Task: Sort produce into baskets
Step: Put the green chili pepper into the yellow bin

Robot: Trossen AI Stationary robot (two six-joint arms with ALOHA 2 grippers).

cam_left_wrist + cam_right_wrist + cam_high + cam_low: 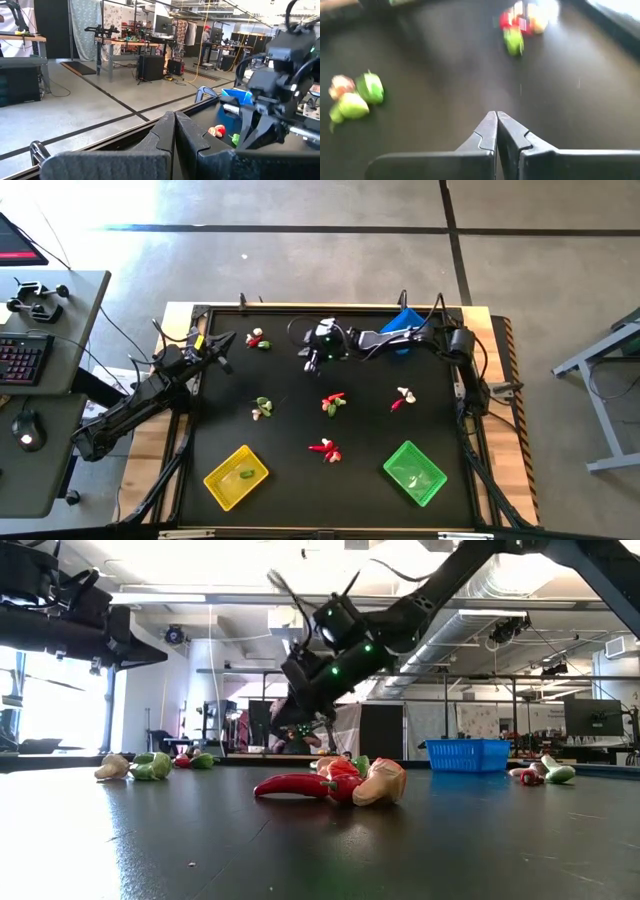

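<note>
Small toy vegetables lie in clusters on the black table: one far left (258, 339), one left of centre (263, 408), one at the centre (333, 402), one right (403, 398), one near centre (325, 449). The yellow basket (236, 476) holds a green piece; the green basket (414, 472) stands near right; the blue basket (405, 335) stands at the far edge, partly hidden by my right arm. My right gripper (311, 362) is shut and empty, raised above the table's far middle (496, 120). My left gripper (224, 341) is shut and empty at the far left (175, 120).
A wooden rim (330, 307) frames the table. The bare black surface between the clusters offers room. A desk with a keyboard (22, 358) and a mouse stands off the table's left. In the low view, the central cluster (335, 783) lies nearest the camera.
</note>
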